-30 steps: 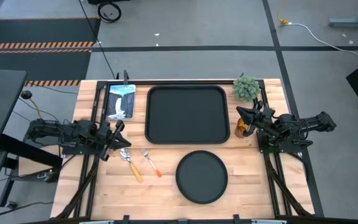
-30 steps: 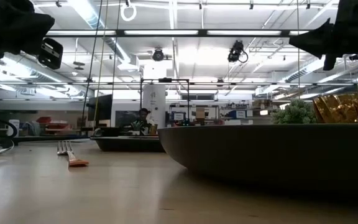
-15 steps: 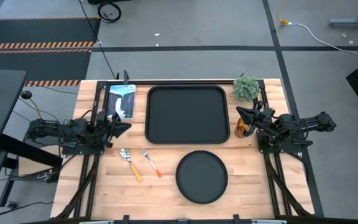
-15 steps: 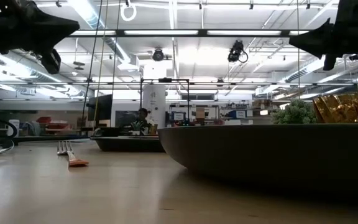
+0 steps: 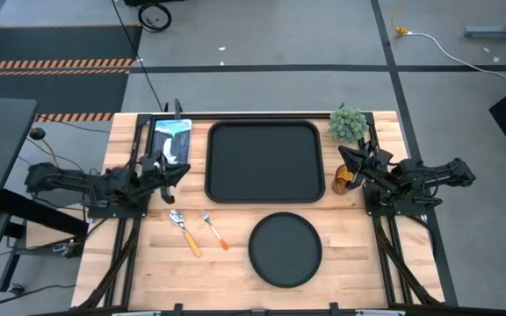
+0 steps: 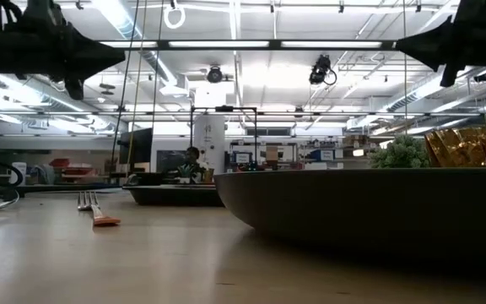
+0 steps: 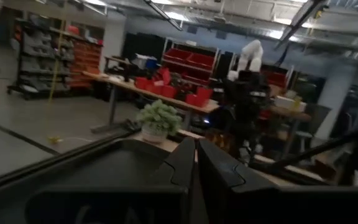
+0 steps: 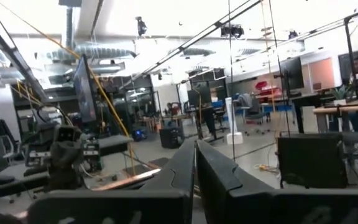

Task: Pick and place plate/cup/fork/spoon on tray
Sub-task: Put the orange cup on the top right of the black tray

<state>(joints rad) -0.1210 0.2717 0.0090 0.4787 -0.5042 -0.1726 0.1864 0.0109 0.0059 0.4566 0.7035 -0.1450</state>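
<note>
Your large black rectangular tray (image 5: 265,161) with rounded corners sits at the middle of the wooden table (image 5: 235,263), toward 12 o'clock, with nothing on it. The flat round matte-black plate (image 5: 285,249) lies on the wood at 6 o'clock from the tray, close to its near rim but apart from it.

At about 7 o'clock from the tray you have the small spoon (image 5: 184,230) with a rounded silver bowl and yellow-orange handle, and just beside it, toward the plate, the small fork (image 5: 213,227) with silver tines and thin orange-red handle; both lie flat on the wood, near each other without touching. The small amber-orange translucent cup (image 5: 343,182) stands at 3 o'clock from the tray, just off its rim, with the small bushy green plant (image 5: 347,123) beyond it at roughly 2 o'clock.

Your left gripper (image 5: 176,172) hangs above the table at 9 o'clock from the tray, over the near end of the blue-and-white card (image 5: 171,141); its fingers (image 7: 182,165) are pressed together and carry nothing. Your right gripper (image 5: 351,156) hovers at 3 o'clock from the tray, above the cup, fingers (image 8: 182,165) likewise closed together on nothing.
</note>
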